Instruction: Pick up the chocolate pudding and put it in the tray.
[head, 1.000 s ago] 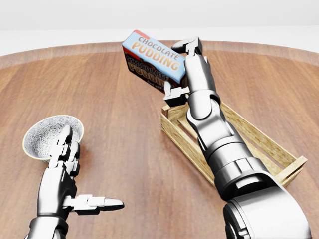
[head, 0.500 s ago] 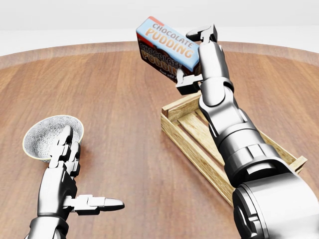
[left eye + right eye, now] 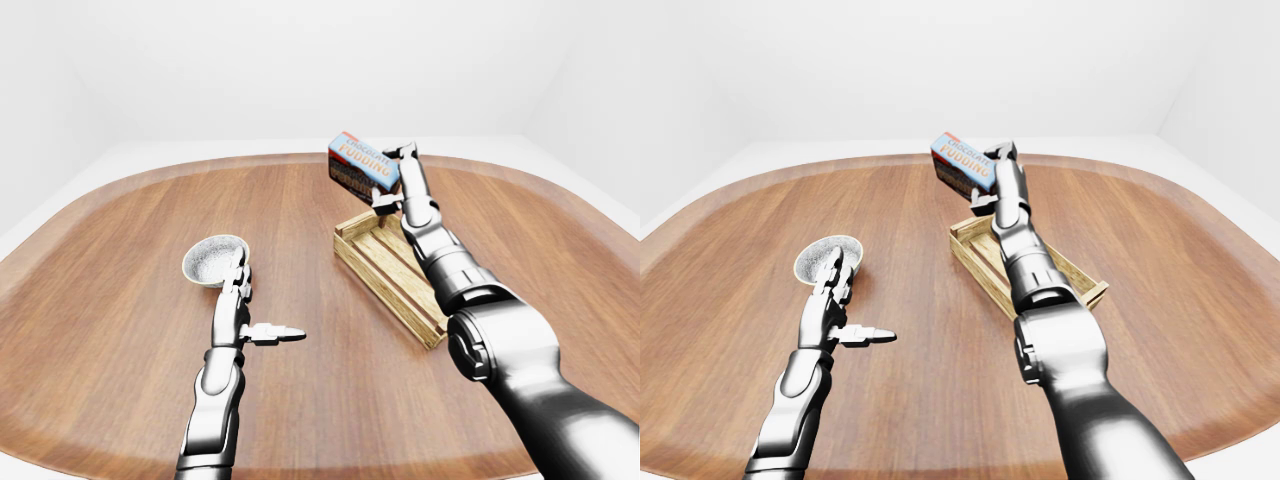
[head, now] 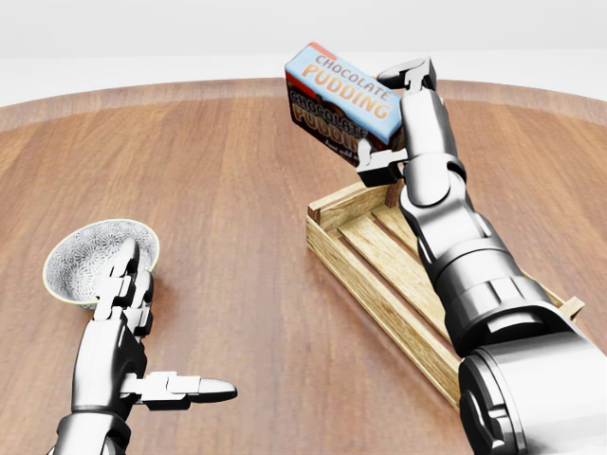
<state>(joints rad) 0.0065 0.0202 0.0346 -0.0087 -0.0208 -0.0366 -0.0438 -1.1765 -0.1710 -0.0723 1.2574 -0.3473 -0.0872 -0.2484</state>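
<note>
Your right hand (image 4: pixel 394 118) is clamped on the chocolate pudding (image 4: pixel 343 98), one finger over the box's upper right end and another pressed beneath its lower edge, and you hold it in the air, tilted so the label end drops toward 4 o'clock in the head view. Compared with a second ago, you have carried the box up and toward 2 o'clock: it was just beyond the tray's left corner, your arm hiding part of the tray, and now sits higher, just past the tray's upper end, with your forearm crossing the slats. That leaves the wooden tray (image 4: pixel 365 270) more exposed, its upper left corner and inner slats now plain to see, lying on the wooden table (image 4: pixel 237 190) in the same spot. Your left hand (image 4: pixel 133 332) has not shifted; it rests with fingers spread and thumb pointing to 3 o'clock, holding nothing. At 11 o'clock from it, just beside the fingertips, stands the patterned bowl (image 4: pixel 90 256), unmoved.
</note>
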